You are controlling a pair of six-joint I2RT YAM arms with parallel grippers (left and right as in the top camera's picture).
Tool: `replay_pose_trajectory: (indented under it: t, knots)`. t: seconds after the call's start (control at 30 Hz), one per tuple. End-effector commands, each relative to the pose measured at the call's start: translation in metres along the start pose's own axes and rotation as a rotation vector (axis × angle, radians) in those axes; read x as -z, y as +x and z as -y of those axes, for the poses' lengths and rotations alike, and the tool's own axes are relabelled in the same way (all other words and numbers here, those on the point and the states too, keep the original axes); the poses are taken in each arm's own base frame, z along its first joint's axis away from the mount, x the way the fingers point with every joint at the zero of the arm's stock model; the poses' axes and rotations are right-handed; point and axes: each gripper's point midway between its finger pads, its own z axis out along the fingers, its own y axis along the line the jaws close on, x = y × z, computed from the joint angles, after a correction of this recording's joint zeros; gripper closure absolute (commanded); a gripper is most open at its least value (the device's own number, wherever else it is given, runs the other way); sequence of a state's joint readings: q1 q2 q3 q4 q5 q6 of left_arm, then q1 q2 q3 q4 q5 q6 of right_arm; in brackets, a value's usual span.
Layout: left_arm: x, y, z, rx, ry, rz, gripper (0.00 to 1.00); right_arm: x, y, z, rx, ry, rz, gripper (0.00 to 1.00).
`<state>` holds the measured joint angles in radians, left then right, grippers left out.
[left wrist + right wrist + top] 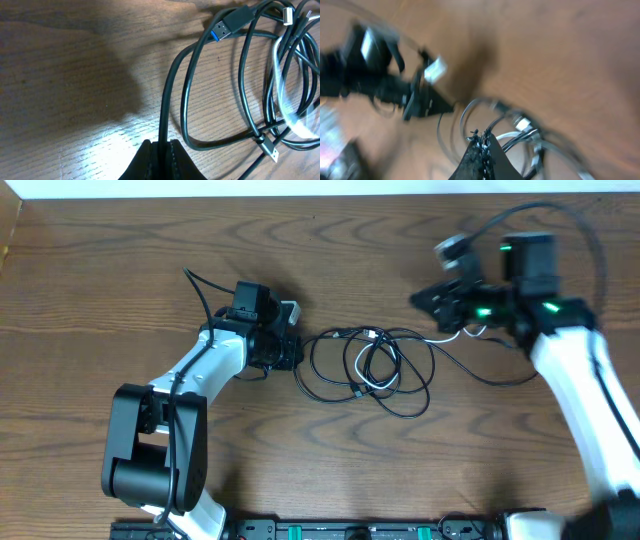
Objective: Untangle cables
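The cables (400,370) lie in a loose tangle of loops at the table's middle: thin black cords and one white cord (372,380). My left gripper (297,353) sits at the tangle's left edge, shut on a black cable (165,105) that runs straight out between its fingers (161,144). That view also shows a blue-tipped USB plug (231,22), the white cord (280,85) and a small silver plug (270,148). My right gripper (420,300) hovers above the tangle's right side, shut (482,135). The blurred right wrist view shows no cord between its jaws. The loops (520,125) lie below it.
The wooden table (120,260) stretches around the tangle. A tail of white and black cord trails right under the right arm (470,332). The left arm (380,85) shows in the right wrist view beyond the loops. Both arm bases stand at the front edge.
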<state>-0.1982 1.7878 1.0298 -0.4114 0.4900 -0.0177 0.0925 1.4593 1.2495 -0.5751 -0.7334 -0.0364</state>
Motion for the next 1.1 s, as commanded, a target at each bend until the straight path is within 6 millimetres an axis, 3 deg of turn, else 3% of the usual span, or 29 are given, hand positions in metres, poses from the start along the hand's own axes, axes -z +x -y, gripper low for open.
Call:
replay_pose_trajectory:
  t: [0.0, 0.1, 0.17, 0.43, 0.57, 0.7, 0.87, 1.07]
  knots:
    - [0.002, -0.007, -0.002, -0.024, -0.013, 0.013, 0.91, 0.041, -0.027, 0.007, -0.024, 0.155, 0.12, 0.99]
    - [0.002, -0.007, -0.002, -0.024, -0.012, 0.013, 0.91, 0.063, -0.031, 0.01, -0.009, 0.245, 0.158, 0.99]
    - [0.002, -0.007, -0.002, -0.024, -0.012, 0.013, 0.91, 0.061, -0.019, 0.012, -0.026, 0.261, 0.11, 0.87]
    - [0.002, -0.007, -0.002, -0.024, -0.012, 0.013, 0.91, -0.018, 0.064, -0.012, -0.003, 0.106, -0.237, 0.47]
    - [0.002, -0.007, -0.002, -0.024, -0.012, 0.013, 0.91, -0.056, 0.096, -0.019, 0.055, 0.042, -0.373, 0.41]
    - [0.002, -0.007, -0.002, -0.024, -0.012, 0.013, 0.91, -0.084, 0.134, -0.011, 0.045, 0.054, -0.516, 0.38]
    - [0.002, -0.007, -0.002, -0.024, -0.012, 0.013, 0.91, -0.105, 0.175, -0.007, -0.002, 0.03, -0.653, 0.41]
    - [0.002, -0.007, -0.002, -0.024, -0.012, 0.013, 0.91, -0.125, 0.208, -0.02, -0.082, -0.087, -0.746, 0.46]
